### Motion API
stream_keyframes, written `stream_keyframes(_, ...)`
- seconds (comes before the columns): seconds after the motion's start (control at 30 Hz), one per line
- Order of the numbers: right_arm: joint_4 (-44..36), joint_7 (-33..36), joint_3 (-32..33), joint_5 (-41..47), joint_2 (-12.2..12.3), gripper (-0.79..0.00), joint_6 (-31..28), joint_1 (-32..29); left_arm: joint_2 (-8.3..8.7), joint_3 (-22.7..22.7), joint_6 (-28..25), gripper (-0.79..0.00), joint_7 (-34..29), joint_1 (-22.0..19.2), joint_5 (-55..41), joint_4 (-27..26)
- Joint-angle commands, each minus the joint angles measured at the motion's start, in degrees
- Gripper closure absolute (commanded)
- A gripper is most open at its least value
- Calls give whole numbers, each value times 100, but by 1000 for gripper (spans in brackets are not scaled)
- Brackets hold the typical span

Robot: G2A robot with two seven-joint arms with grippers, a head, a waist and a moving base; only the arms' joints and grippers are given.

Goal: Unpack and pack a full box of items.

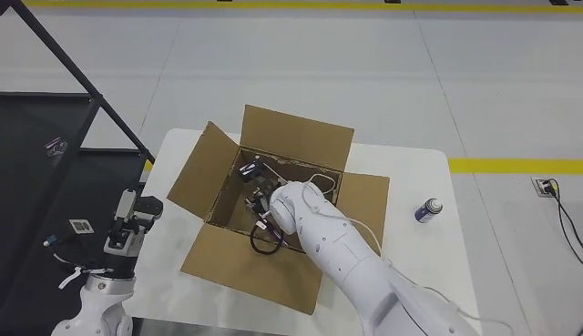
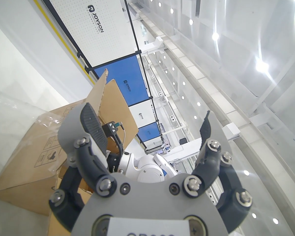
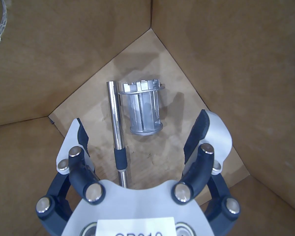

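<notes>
An open cardboard box (image 1: 301, 145) stands on the white table (image 1: 410, 168) with its flaps spread out. My right arm reaches down into it, and my right gripper (image 3: 142, 133) hangs open above the box floor (image 3: 162, 74). Below the gripper lie a grey ribbed metal cylinder (image 3: 143, 109) and a shiny metal rod (image 3: 115, 114) with a dark band, side by side. My left gripper (image 2: 150, 126) is open with nothing in it, pointing upward beside the box (image 2: 32, 158) at the table's left edge. My left arm's gripper (image 1: 137, 210) stands left of the box.
A small dark spray can (image 1: 428, 210) lies on the table to the right of the box. A black frame and dark surface (image 1: 55, 154) border the table on the left. Clear plastic film (image 2: 5, 114) lies by the box.
</notes>
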Motion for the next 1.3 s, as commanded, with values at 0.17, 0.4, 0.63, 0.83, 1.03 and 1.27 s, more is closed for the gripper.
stream_keyframes(0.17,-165,-624,-6,-255,39,-785,491,-268,6,-51,81,-785,95,31,217,178)
stream_keyframes(0.4,-107,-906,13,-379,27,-785,614,-375,13,15,42,-785,85,20,551,539)
stream_keyframes(0.63,14,-861,-10,-508,-31,-702,555,-365,7,303,9,-785,104,-225,969,966)
stream_keyframes(0.83,151,-662,-4,-500,-107,-326,357,-325,-1,467,6,-785,92,-379,1008,1111)
stream_keyframes(1.03,332,-452,10,-496,-172,-305,295,-261,0,501,-8,-785,111,-398,1025,1084)
stream_keyframes(1.27,434,-445,58,-462,-223,-265,438,-228,13,422,-40,-785,99,-374,964,1090)
